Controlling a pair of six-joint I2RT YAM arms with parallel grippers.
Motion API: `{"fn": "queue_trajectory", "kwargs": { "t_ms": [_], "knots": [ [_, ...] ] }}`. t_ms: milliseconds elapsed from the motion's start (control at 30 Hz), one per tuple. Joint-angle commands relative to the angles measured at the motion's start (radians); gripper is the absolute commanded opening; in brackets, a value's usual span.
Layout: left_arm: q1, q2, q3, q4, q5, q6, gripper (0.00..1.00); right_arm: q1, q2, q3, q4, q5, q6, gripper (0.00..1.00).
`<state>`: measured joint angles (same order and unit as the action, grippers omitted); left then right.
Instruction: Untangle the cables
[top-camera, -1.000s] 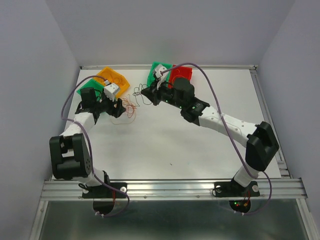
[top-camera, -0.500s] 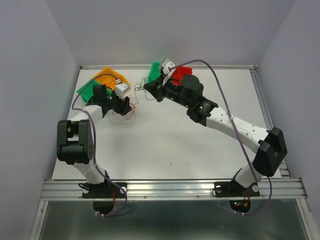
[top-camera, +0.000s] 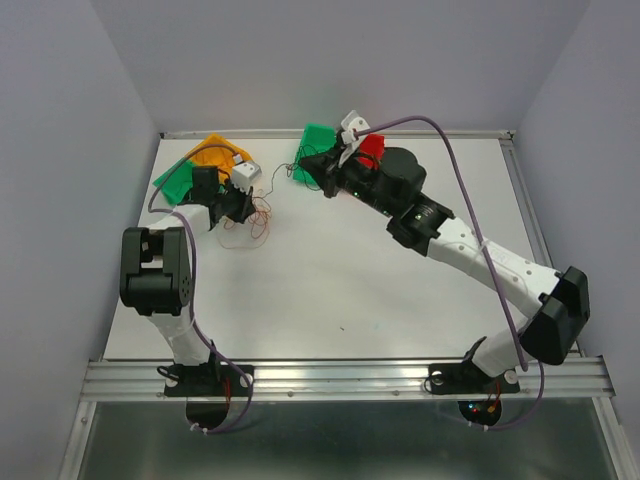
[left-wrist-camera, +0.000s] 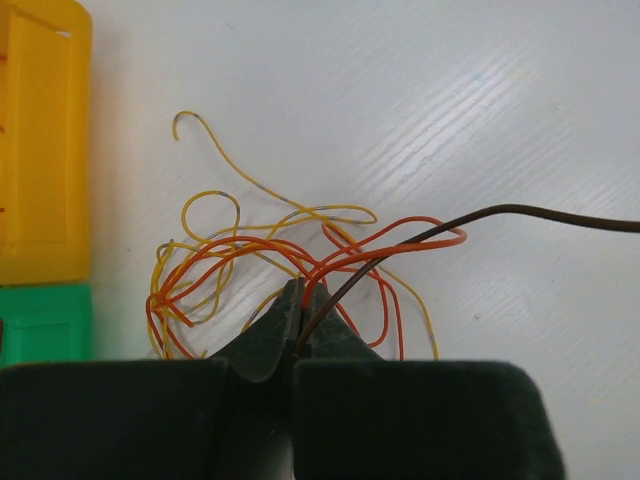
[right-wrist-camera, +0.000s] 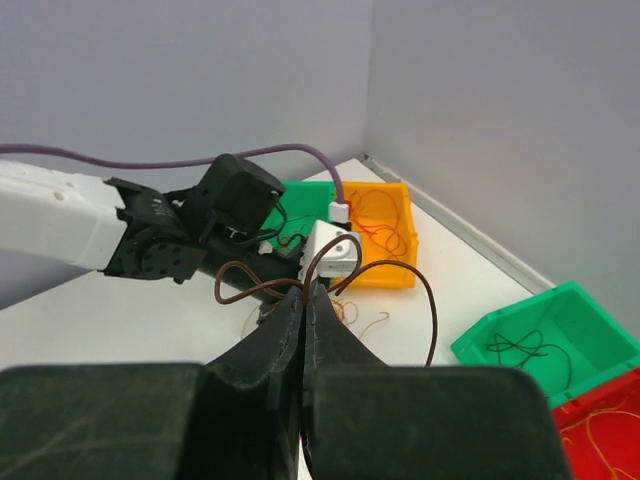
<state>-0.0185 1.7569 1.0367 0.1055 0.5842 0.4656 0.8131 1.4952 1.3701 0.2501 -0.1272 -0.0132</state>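
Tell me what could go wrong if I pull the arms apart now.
1. Both the left gripper and right gripper are shut on what looks like one dark cable; pulling hard may snap it or make it slip.
2. Red and orange loops crowd the left gripper's tip, so they could drag along and tighten.

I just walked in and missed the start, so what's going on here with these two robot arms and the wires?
Two arms are working on a tangle of thin wires. The left arm has its jaws shut on strands of the orange, red and yellow tangle, which lies on the table beside the yellow bin. The right arm has its jaws shut on a dark brown wire that runs across to that tangle. The brown wire is not separated yet.
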Motion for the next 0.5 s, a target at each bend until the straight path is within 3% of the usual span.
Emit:
{"fn": "queue_trajectory", "kwargs": {
  "t_ms": [0,200,467],
  "knots": [
    [0.011,-0.001,0.025,0.033,-0.049,-0.038,0.00,-0.002,-0.101,0.050,0.025,0.148,-0.050,0.01],
    [0.055,0.013,0.042,0.023,-0.044,-0.048,0.00,-0.017,-0.161,0.069,0.012,0.267,-0.091,0.01],
    [0.068,-0.005,0.033,0.019,-0.023,-0.042,0.00,-0.026,-0.176,0.061,-0.003,0.281,-0.097,0.01]
  ]
}}
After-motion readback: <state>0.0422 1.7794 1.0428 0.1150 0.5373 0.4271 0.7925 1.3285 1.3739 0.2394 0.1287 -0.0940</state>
